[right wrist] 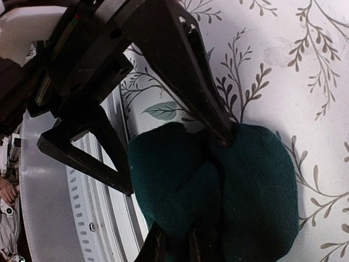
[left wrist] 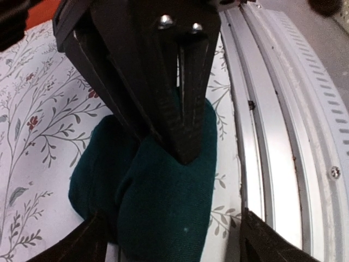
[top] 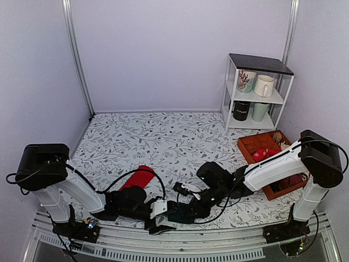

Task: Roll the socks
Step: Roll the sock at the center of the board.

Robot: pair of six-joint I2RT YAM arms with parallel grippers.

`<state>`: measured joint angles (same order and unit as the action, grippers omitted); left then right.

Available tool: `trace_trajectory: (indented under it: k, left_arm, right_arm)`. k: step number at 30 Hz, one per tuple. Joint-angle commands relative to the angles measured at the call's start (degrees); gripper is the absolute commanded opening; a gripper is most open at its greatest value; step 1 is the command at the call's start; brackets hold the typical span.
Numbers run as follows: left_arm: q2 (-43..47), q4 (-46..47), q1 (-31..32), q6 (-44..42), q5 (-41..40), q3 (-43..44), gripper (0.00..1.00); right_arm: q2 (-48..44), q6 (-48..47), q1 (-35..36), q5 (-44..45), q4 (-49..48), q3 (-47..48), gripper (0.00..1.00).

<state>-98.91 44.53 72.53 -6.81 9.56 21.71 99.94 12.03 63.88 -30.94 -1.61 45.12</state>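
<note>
Red fabric left of centre: the red sock (top: 139,177), flat and slanted on the floral bench (top: 163,136), near end hidden behind the left arm. Apart from it, to the right and nearer, the teal sock (left wrist: 163,207), bunched into a rounded, folded lump at the bench's near edge, just beside the metal rail (left wrist: 283,136).

Over that lump, reaching in from the left, the left hand (top: 158,218): spread wide, fingers (right wrist: 185,71) straddling the teal sock, one tip down at a crease in the fabric, the other on the rail side of the lump. Nothing pinched between them.

Reaching in from the right, the right hand (top: 184,210): pressed together, fingers (left wrist: 185,109) pinching a fold on top of the teal sock, between the left hand's spread fingers.

Further right, an orange tray (top: 257,143) with compartments, its near part crossed by the right arm; contents too small to name. At the far right, a white shelf (top: 260,64) with a dark top, mugs (top: 264,85) on both levels.
</note>
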Motion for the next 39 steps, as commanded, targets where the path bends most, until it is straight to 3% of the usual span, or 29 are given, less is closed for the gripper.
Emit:
trace_trajectory:
  k: [1, 5, 6, 8, 10, 16, 22, 31, 39]
  left_arm:
    - [0.0, 1.2, 0.9, -0.9, 0.4, 1.2, 0.78]
    - [-1.4, 0.7, 0.9, -0.1, 0.5, 2.1, 0.71]
    - [-1.7, 0.4, 0.9, 0.2, -0.1, 2.5, 0.74]
    - [-1.6, 1.9, 0.8, 1.6, -1.6, 2.0, 0.98]
    - [-0.7, 5.1, 0.9, 1.8, -2.0, 0.1, 0.99]
    - [4.2, 6.0, 0.9, 1.5, -3.4, -2.7, 0.95]
    - [7.5, 5.9, 0.8, 1.0, -3.8, -3.3, 0.83]
    - [2.6, 7.1, 0.8, 1.5, 0.6, -1.3, 0.59]
    - [-1.1, 9.6, 0.6, 2.0, 1.8, -0.8, 0.62]
  right_arm:
    - [4.2, 0.3, 0.2, 0.6, 9.7, -1.8, 0.08]
    - [4.8, 0.4, 0.0, 0.7, 9.8, -1.6, 0.08]
    - [4.9, 0.5, 0.0, 0.7, 9.9, -1.7, 0.08]
    - [5.1, 0.7, -0.1, 0.7, 9.8, -1.6, 0.08]
    - [5.1, 0.9, -0.1, 0.5, 9.8, -1.6, 0.08]
    - [5.3, 1.2, -0.3, 0.3, 9.7, -1.8, 0.08]
    - [5.7, 1.3, -0.4, 0.3, 9.4, -2.0, 0.08]
    - [5.6, 1.9, -0.7, 0.0, 9.4, -2.1, 0.08]
    - [5.8, 2.0, -0.8, -0.5, 9.6, -2.0, 0.07]
